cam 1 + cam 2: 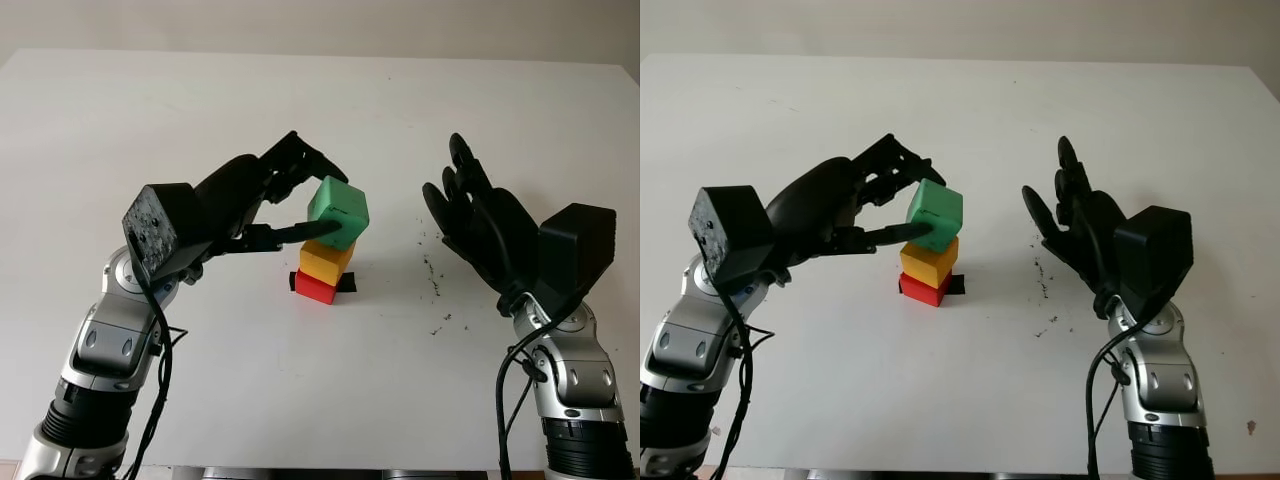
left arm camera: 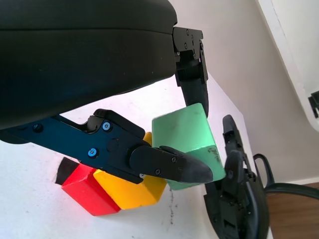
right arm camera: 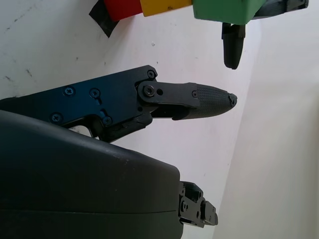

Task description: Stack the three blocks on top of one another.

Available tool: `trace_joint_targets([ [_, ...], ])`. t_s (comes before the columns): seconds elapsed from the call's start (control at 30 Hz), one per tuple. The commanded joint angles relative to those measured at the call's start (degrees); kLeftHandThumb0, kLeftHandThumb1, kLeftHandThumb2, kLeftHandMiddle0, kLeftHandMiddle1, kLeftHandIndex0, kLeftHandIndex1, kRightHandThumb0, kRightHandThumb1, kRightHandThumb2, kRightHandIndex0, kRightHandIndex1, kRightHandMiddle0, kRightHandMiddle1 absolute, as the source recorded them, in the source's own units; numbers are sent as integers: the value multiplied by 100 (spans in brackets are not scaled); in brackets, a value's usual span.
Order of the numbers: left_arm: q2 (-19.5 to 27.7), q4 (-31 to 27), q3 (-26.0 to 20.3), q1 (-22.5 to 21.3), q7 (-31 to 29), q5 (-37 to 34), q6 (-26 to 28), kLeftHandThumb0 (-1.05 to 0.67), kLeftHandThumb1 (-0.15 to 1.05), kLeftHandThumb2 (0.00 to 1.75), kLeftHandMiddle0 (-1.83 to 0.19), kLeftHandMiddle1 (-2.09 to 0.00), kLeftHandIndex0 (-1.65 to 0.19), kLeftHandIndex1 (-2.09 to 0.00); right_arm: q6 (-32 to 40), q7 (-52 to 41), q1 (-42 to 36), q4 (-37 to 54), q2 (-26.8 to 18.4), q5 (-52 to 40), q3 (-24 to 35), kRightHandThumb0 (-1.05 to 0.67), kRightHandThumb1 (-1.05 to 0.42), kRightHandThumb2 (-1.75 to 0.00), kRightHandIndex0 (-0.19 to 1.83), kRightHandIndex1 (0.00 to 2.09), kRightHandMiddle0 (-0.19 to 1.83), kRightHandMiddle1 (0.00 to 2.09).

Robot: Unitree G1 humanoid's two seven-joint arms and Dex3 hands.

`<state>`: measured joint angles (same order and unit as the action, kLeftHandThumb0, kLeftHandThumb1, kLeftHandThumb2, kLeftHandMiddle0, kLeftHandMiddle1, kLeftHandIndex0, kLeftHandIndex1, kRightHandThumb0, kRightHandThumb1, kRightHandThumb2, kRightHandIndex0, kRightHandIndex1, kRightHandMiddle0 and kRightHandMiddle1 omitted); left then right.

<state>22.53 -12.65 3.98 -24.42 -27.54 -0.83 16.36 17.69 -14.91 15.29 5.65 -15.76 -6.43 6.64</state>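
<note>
A red block (image 1: pixel 316 287) sits mid-table with a yellow block (image 1: pixel 326 260) stacked on it. A green block (image 1: pixel 338 210) sits tilted on the yellow one's top, corner overhanging to the right. My left hand (image 1: pixel 322 203) is shut on the green block, upper fingers (image 1: pixel 318 163) on its far-left side and thumb (image 1: pixel 300 232) against its near face. In the left wrist view the green block (image 2: pixel 187 144) is pinched between finger and thumb, above the yellow (image 2: pixel 134 191) and red (image 2: pixel 87 191) blocks. My right hand (image 1: pixel 445 170) is open, raised to the right of the stack, palm toward it.
The white table (image 1: pixel 200 380) runs back to a far edge (image 1: pixel 300 55). A black tape mark (image 1: pixel 347 284) lies under the red block. Dark specks (image 1: pixel 432 275) dot the surface between the stack and my right hand.
</note>
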Motion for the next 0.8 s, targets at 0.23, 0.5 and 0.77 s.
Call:
trace_joint_targets([
  [0.23, 143, -138, -2, 177, -30, 69, -40, -48, 105, 36, -12, -6, -6, -188, -33, -42, 9, 20, -93, -11, 25, -67, -105, -42, -19, 0, -19, 1],
  [0.5, 155, -335, -12, 199, 68, 149, 314, -49, 105, 31, -13, -6, -19, -175, -45, -80, 18, 20, -107, -20, 38, -67, -105, -41, -19, 0, -19, 1],
  [0.77, 191, -417, -13, 209, 50, 105, 429, -49, 105, 27, -13, -5, -18, -174, -83, -77, 22, 19, -169, 88, -26, -67, -105, -42, -19, 0, -19, 2],
])
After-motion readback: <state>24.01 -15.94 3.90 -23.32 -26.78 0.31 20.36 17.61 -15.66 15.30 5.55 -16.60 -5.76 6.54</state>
